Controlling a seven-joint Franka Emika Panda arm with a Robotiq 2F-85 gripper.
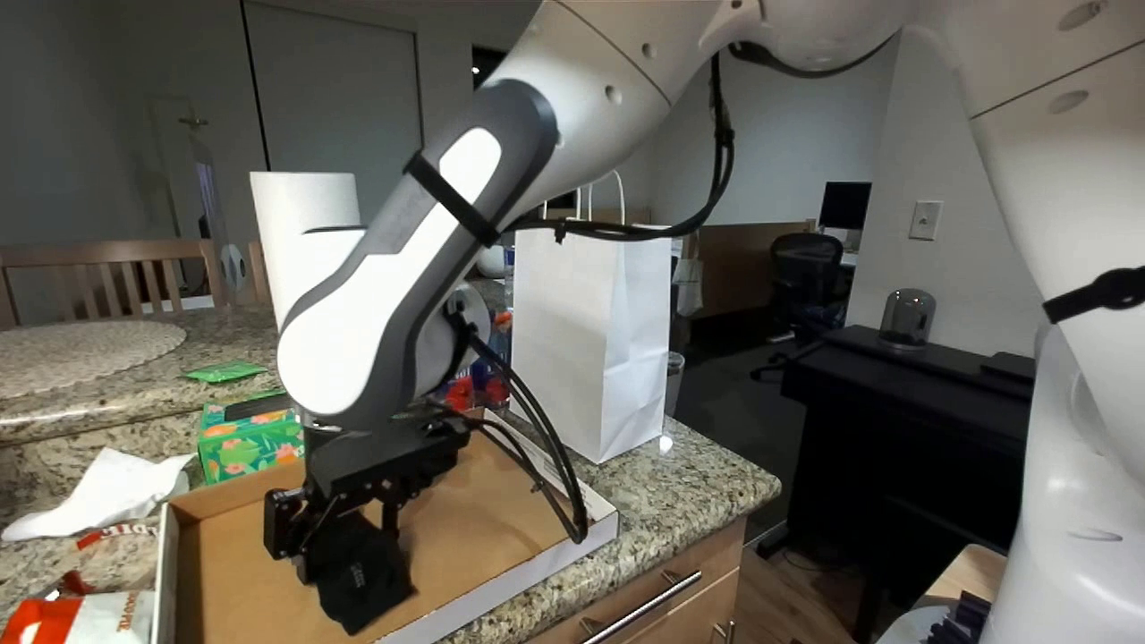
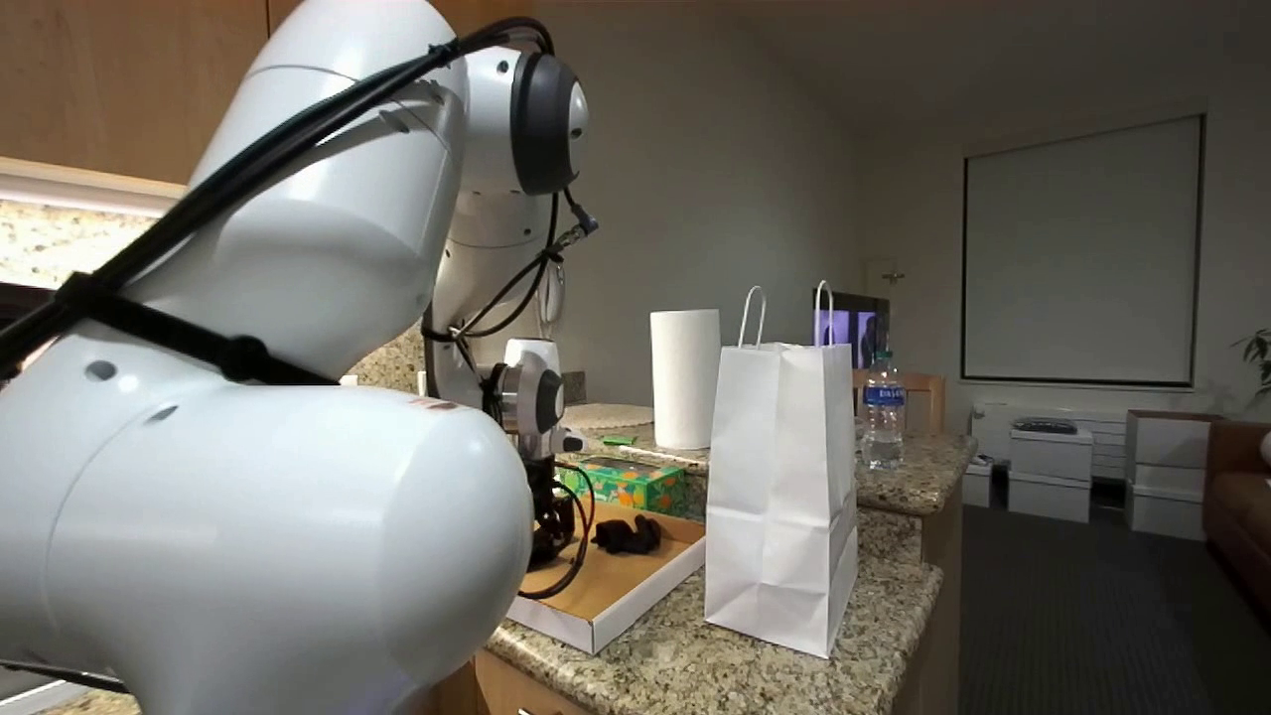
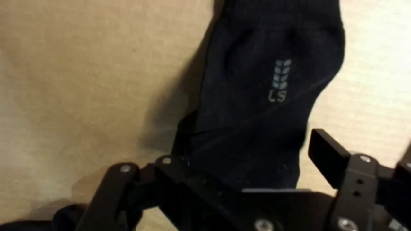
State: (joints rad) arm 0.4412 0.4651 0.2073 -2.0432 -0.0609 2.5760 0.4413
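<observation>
The black two-fingered end effector (image 3: 261, 157) has its fingers apart, with a black fabric sock (image 3: 269, 64) between them, inside a shallow, white-walled cardboard tray (image 1: 465, 546). A speckled granite worktop (image 1: 716, 474) carries the tray, a tall white paper bag (image 1: 590, 358) just beside it and a green floral tissue box (image 1: 246, 452). Beyond, a dim room holds a black office chair (image 1: 805, 259) and a brown sofa (image 2: 1236, 506), cut off at the edge. A crinkled red-and-white packet (image 1: 98, 617) is also cropped. Black against black, whether the fingers touch the sock cannot be told, and the sock's pale lettering is legible. A bunched black cloth (image 2: 628, 536) shows in the tray; dark fabric (image 3: 67, 218) in the wrist view's lower corner is too cropped to identify.
</observation>
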